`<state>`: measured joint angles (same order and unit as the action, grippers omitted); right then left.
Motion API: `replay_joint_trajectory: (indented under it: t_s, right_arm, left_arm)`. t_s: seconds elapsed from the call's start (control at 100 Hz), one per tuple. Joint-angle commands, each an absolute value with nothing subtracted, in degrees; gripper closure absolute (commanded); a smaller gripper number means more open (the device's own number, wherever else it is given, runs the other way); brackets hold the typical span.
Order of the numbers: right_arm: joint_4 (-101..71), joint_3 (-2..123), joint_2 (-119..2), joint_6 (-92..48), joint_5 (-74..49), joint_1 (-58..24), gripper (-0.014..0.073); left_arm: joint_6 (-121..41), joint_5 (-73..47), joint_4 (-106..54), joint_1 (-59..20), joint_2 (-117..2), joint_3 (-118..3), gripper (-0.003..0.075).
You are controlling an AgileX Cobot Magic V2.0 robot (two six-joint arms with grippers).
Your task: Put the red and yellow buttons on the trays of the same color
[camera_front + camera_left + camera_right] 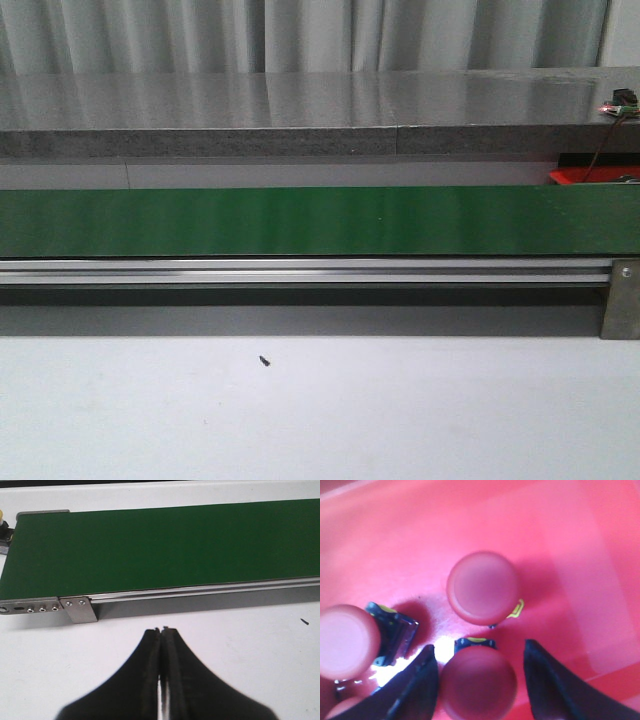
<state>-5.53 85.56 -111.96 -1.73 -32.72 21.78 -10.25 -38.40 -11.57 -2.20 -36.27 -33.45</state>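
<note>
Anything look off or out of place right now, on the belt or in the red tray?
Nothing serious. The green belt is bare. A small dark speck lies on the white table. In the red tray, one red button leans on its side; the right gripper straddles another.

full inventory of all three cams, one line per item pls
conveyor belt: 1, green, runs across the table ahead of the robot; nothing on the stretches in view
aluminium rail: 1, silver, along the belt's near edge
table: 1, white, bare except for a small dark speck
grey counter: 1, behind the belt
red tray: 1, shown in the right wrist view; a red edge at far right behind the belt may be the same tray
red buttons: 3 clear, all on the red tray
left claw: black, shut, empty, over the table
right claw: black, open, straddling one red button
</note>
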Motion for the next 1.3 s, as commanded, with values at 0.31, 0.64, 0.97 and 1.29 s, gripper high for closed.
replay_joint_trajectory:
  t_s: [0.31,0.64,0.97,1.29]
  right_arm:
    - [-1.7,87.2,-98.6,-1.8,-35.8,17.3,0.0281]
    - [2.1,85.1,-90.9,-1.8,-38.5,5.9,0.0661]
    - [2.3,72.6,-80.1,1.4,-35.6,0.8,0.0661]
    - [2.4,51.8,-59.3,1.6,-30.2,0.8,0.0661]
  left_arm:
    - [-9.8,-35.0,-12.2,-2.7,-36.3,-34.9,0.0740]
    - [-9.8,-35.0,-12.2,-2.7,-36.3,-34.9,0.0740]
    - [-9.8,-35.0,-12.2,-2.7,-36.3,-34.9,0.0740]
    - [-9.8,-35.0,-12.2,-2.7,-36.3,-34.9,0.0740]
